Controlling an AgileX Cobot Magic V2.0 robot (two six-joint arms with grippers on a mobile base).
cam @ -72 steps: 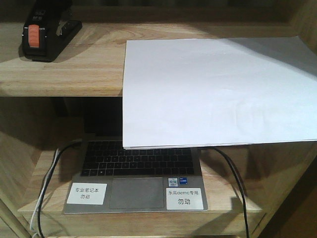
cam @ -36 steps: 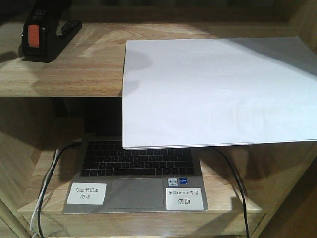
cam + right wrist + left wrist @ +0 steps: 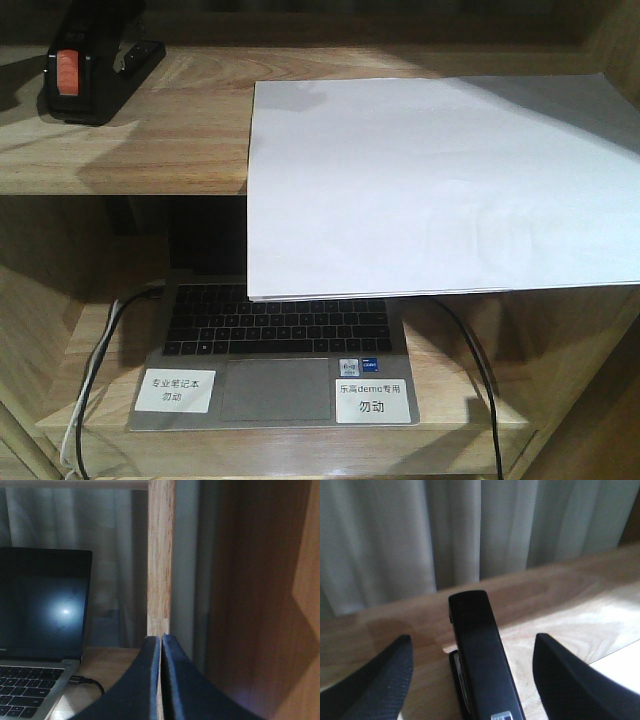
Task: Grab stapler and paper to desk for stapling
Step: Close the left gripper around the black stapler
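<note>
Stapler (image 3: 480,650) sits between the left gripper's (image 3: 472,642) fingers (image 3: 375,680), which are spread wide with a gap on each side, not touching it. Left arm reaches level into the shelf (image 3: 150,150), pointing at its back. Stapler is on the shelf's top board, back-left corner. Paper (image 3: 430,180) is on the same board to the right, overhanging the front edge. Right gripper (image 3: 161,642) is pressed closed and empty, out in front of the shelf, short of the upright post (image 3: 160,555) and the laptop (image 3: 40,605).
</note>
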